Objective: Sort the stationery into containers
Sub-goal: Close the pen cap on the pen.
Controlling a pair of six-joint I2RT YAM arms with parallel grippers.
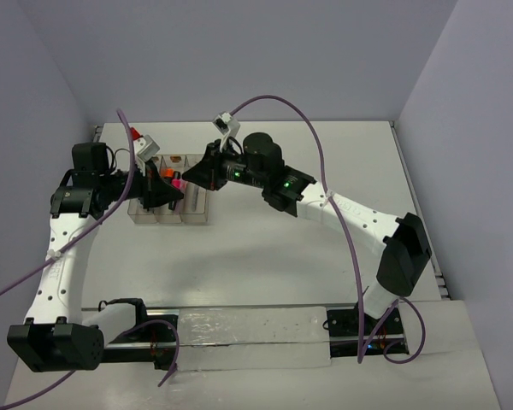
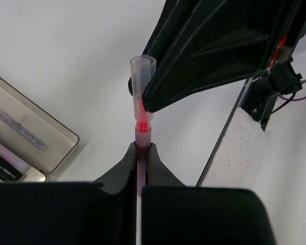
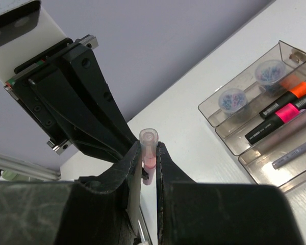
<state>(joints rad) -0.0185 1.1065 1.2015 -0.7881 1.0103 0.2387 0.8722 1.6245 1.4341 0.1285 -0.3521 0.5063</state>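
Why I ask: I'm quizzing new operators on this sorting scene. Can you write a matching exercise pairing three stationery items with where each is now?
Items:
1. pink pen with clear cap
2. orange-black highlighter
3. bluish round pieces

Places:
A. an outer compartment of the tray
B. the tray's middle compartment, beside the pink-black highlighter
C. off the tray, clamped between the left gripper and right gripper

Pairs: 1-C, 2-B, 3-A.

Tray [image 3: 208, 113] on table [image 3: 194, 148]: round pieces [image 3: 232, 99] outer compt, highlighters [image 3: 280, 109] mid compt, pen [image 3: 296, 152] opposite outer.
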